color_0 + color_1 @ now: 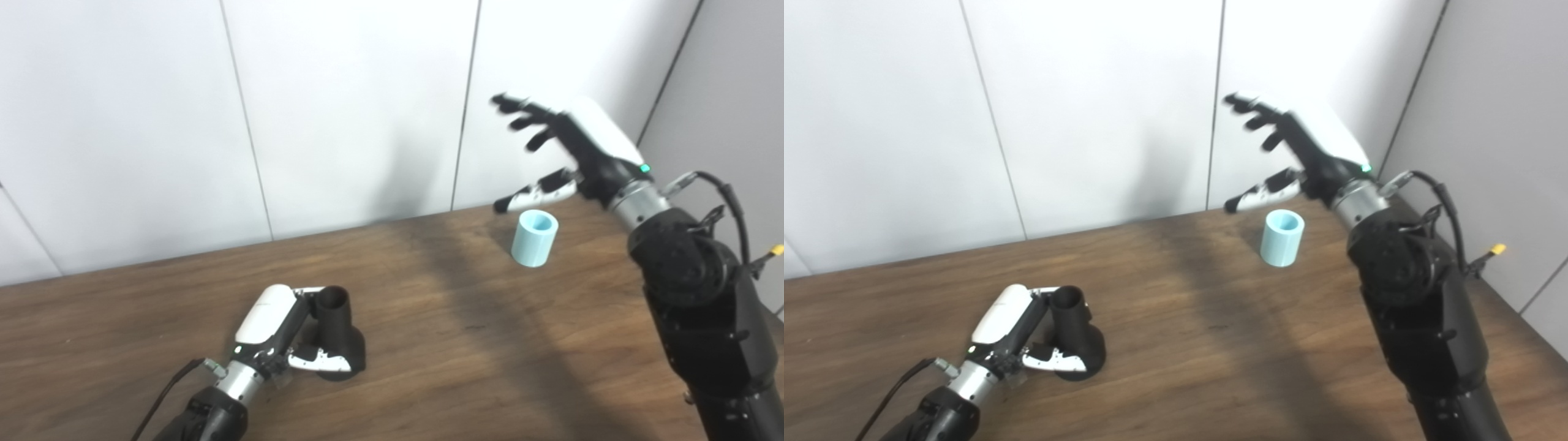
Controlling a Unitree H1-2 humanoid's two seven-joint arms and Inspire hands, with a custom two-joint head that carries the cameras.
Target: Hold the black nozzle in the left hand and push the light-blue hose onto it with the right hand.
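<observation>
From the left eye, your left hand [278, 334] is down low on the brown wood-grain table [465, 343], its white back turned up and its forearm coming in from the bottom left corner. It's wrapped around the black plastic nozzle [339, 334], fingers round the far side of the narrow neck and the thumb laid across the wide flared base, so that hand is clamped on the part. The nozzle stands upright with its open mouth at the top, base on the table. Over on the other side your right hand [566, 153] is up in the air with the wrist cocked back, fingers fanned wide apart and thumb stretched out toward the left, holding nothing. Below the thumb sits the short light-blue cylindrical hose piece [535, 238], upright on the table with its open end up (the thumb tip looks clear of it, though the hand is a little blurred).

From the right eye, same picture: the left hand [1013, 334] closed on the upright nozzle [1077, 340] near the front left, and the right hand [1304, 150] spread open above the hose piece [1282, 237] by the table's far right edge. Nozzle and hose are well apart.
</observation>
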